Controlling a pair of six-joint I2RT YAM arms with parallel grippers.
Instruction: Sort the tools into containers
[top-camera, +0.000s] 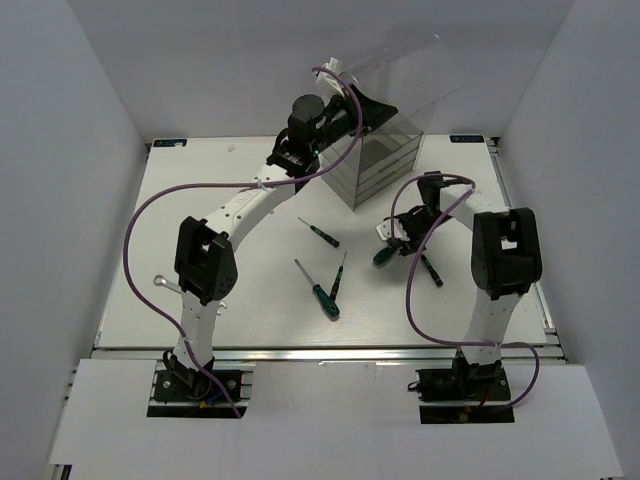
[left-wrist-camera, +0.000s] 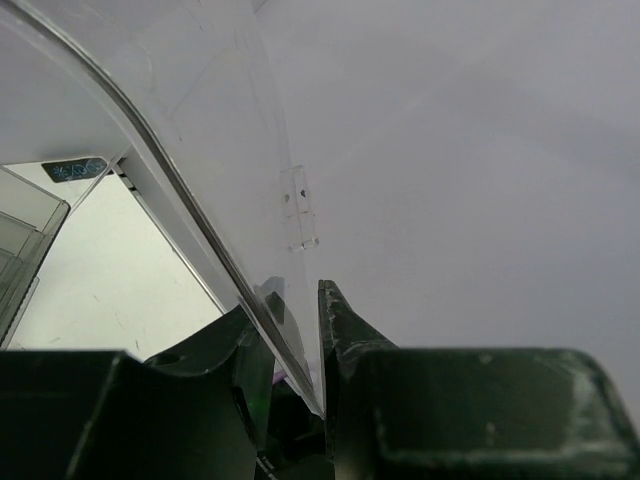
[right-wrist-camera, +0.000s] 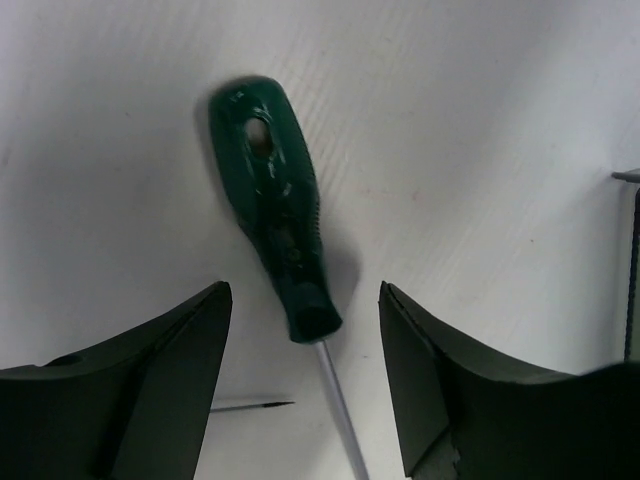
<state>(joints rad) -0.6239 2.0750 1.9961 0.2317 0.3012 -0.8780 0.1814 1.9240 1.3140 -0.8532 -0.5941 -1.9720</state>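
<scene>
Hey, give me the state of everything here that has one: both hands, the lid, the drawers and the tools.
Left hand: shut on the clear lid's edge.
Clear lid: lifted, tilted up.
Drawers: look pushed in.
Right hand: open, straddling a screwdriver without touching it.
Screwdriver: lying flat, ungripped.
Other screwdrivers: lying loose on the table.
Wrench: lying beside the left arm.

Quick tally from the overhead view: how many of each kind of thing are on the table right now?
Green-and-black-handled screwdrivers: 5
Slim silver metal wrench: 1 (no other shows plainly)
Clear smoky-grey plastic drawer unit: 1
Total: 7
</scene>
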